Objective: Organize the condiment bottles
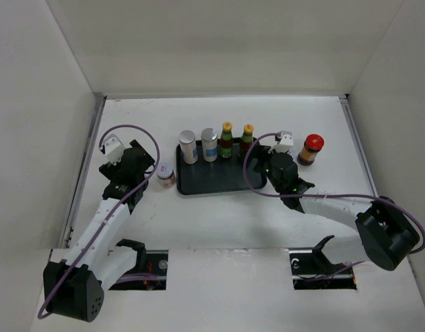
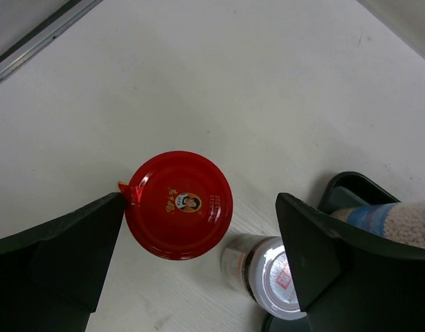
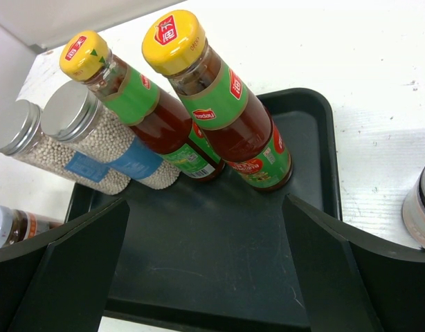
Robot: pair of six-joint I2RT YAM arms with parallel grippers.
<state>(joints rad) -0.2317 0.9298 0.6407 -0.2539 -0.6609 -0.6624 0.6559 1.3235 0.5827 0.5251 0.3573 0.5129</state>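
Note:
In the left wrist view my left gripper (image 2: pixel 199 204) is open, its fingers on either side of a red-capped jar (image 2: pixel 178 204) standing on the table; the left finger is at the cap's edge. A short silver-lidded jar (image 2: pixel 268 273) stands just right of it, also seen from above (image 1: pixel 166 174). My right gripper (image 3: pixel 205 204) is open and empty over the black tray (image 3: pixel 199 277). Two yellow-capped sauce bottles (image 3: pixel 226 114) (image 3: pixel 143 111) and two white shakers (image 3: pixel 95 142) (image 3: pixel 29 145) stand along the tray's back. A second red-capped jar (image 1: pixel 311 149) stands right of the tray.
Another silver-lidded jar (image 3: pixel 421 204) sits on the table just right of the tray. White walls enclose the table on three sides. The left gripper (image 1: pixel 131 166) and the right gripper (image 1: pixel 282 169) flank the tray (image 1: pixel 219 181) in the top view.

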